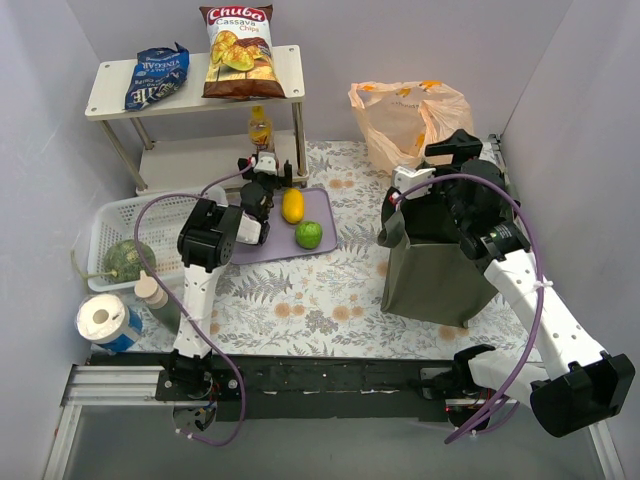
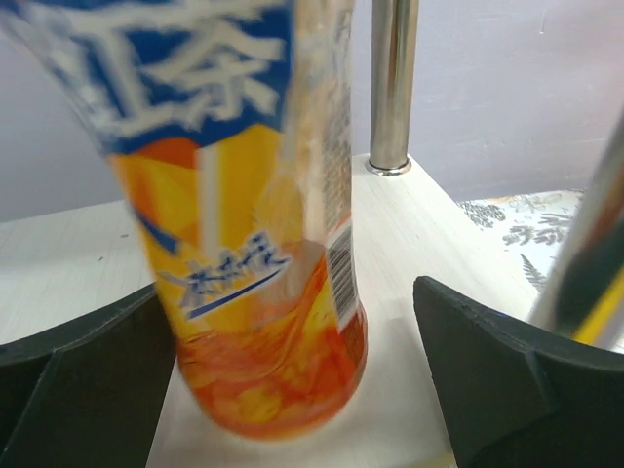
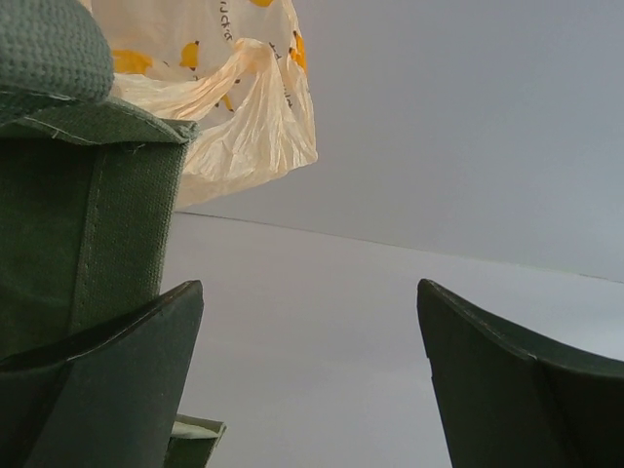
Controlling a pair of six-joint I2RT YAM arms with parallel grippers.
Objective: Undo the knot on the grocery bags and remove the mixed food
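While the left hand (image 2: 290, 292) and right hand (image 3: 310, 288) both spread wide, the drink bottle (image 2: 244, 195) looks smooth and slippery; grip its middle.

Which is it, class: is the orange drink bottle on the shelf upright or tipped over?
Upright: the orange drink bottle stands on its base on the white shelf.

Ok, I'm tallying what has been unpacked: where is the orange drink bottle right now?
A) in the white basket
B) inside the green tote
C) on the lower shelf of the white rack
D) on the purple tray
C: the bottle stands upright on the lower shelf, between the parted fingers of the left gripper, with a clear gap on one side.
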